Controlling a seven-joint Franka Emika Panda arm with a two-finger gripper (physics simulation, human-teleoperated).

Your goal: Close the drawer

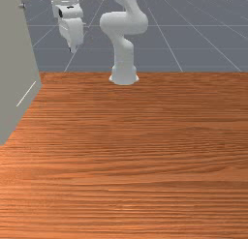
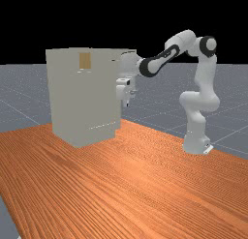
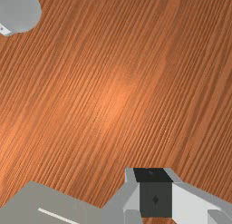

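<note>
Nearest spread the table [image 2: 121, 194], then, by its back corner in the far view, the cabinet [image 2: 80, 102], its partly hidden drawer [image 2: 128, 50] toward the arm [image 2: 202, 78], and beside that the gripper [image 2: 127, 103], open or shut I couldn't tell.

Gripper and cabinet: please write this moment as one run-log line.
task: close the drawer; gripper: beside grey cabinet, above tabletop; arm: reaching toward cabinet; drawer state: cannot tell
</note>
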